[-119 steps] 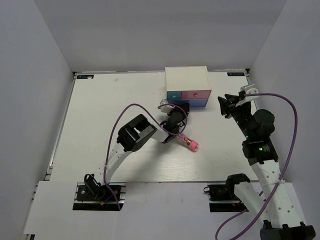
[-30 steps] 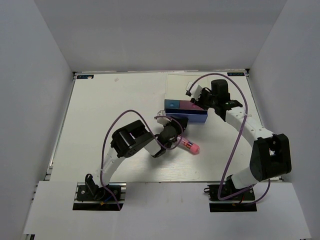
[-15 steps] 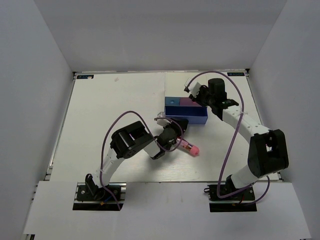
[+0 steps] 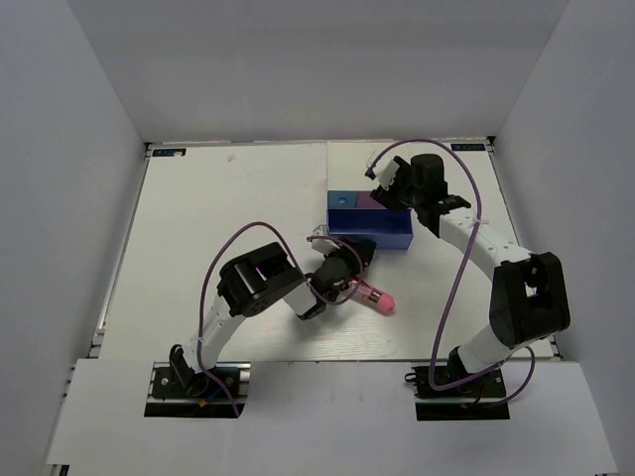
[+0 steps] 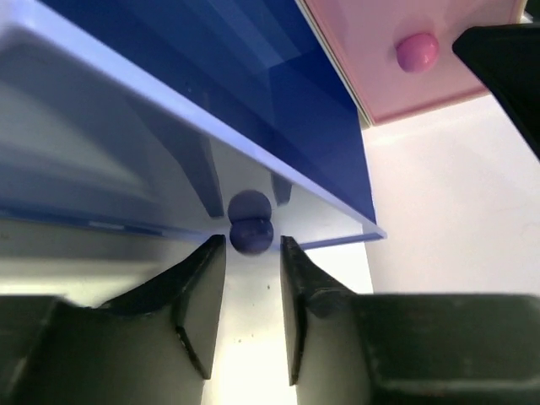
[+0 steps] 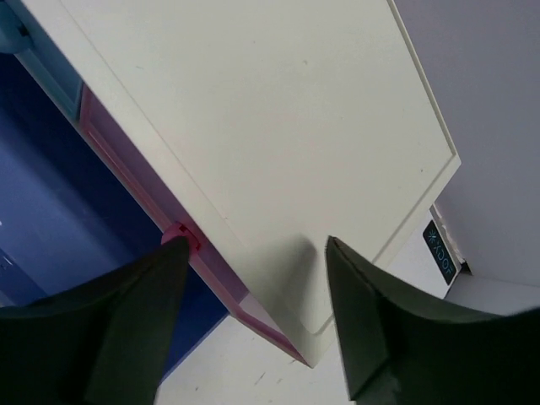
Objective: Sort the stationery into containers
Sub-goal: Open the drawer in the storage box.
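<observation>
Knob (image 5: 251,233) of violet-blue drawer (image 5: 295,139) between left claw's open fingers; right claw (image 6: 253,253) spread wide over cabinet (image 6: 253,126); label (image 6: 440,249) unreadable.

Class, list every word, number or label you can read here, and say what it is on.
Far left corner sticker: too small to read.
Far right corner sticker: too small from above; blurred in the right wrist view.
No other text visible.

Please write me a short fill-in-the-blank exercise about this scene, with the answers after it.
The left end effector is at the knob of the drawer that is pulled ____. The right end effector is above the white cabinet, its jaws ____. The tube on the table has a ____ cap.
Answers: out; open; pink.
</observation>
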You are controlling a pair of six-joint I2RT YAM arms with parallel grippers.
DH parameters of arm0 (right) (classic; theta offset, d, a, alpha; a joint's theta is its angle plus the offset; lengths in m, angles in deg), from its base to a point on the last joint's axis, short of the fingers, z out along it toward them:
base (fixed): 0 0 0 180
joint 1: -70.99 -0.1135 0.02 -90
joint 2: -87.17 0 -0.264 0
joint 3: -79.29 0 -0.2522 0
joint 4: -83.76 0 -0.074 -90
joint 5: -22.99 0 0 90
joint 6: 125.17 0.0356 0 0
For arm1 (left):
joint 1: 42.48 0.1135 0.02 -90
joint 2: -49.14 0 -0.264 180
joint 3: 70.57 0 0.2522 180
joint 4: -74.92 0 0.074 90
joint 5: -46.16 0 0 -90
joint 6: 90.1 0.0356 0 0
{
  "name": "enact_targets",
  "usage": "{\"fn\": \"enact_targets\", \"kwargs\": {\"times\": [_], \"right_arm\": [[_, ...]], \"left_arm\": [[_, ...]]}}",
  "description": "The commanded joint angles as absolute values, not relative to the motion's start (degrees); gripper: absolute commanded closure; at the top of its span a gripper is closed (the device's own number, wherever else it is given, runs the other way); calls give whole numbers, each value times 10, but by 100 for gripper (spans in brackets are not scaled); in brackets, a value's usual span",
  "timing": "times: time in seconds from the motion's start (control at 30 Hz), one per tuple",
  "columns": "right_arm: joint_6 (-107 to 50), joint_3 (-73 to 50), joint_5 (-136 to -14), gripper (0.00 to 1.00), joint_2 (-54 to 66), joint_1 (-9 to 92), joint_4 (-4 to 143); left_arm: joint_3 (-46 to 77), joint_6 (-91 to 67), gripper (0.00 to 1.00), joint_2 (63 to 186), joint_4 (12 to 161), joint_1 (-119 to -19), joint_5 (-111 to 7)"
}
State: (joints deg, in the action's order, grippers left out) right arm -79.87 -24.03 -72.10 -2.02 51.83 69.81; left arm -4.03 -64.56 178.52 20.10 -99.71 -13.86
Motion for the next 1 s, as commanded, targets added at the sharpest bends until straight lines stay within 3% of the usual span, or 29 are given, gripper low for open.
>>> {"fn": "enact_targets", "kwargs": {"times": [0.0,0.03,0.13,0.23,0.47,0.6,0.63,0.73,0.8,0.87,0.9,0.93,0.97], "right_arm": [[-801,-244,-733,29,2,521,717],[-803,-251,-739,23,8,521,716],[-805,-268,-755,20,34,524,711],[-807,-287,-763,19,69,523,708],[-805,-319,-776,19,134,524,703],[-799,-336,-782,27,184,526,671],[-796,-343,-788,29,194,526,659],[-797,-344,-809,49,247,524,608],[-792,-340,-832,73,272,528,583],[-789,-332,-849,90,290,528,524],[-779,-331,-882,96,295,528,496],[-770,-330,-893,96,304,525,483],[-757,-330,-904,89,305,524,459]], "left_arm": [[-54,-637,52,1732,187,-1007,-141],[-54,-637,45,1732,187,-1007,-141],[-66,-637,34,1719,171,-1007,-135],[-71,-637,29,1714,165,-1007,-130],[-93,-620,28,1684,155,-1007,-125],[-117,-607,30,1653,142,-1007,-125],[-125,-599,32,1634,137,-1007,-130],[-192,-572,45,1592,130,-1007,-144],[-224,-555,61,1525,146,-1007,-149],[-259,-533,78,1468,217,-1007,-161],[-259,-524,91,1402,257,-1007,-170],[-253,-507,95,1364,308,-1007,-191],[-239,-491,97,1327,429,-1007,-204]]}}
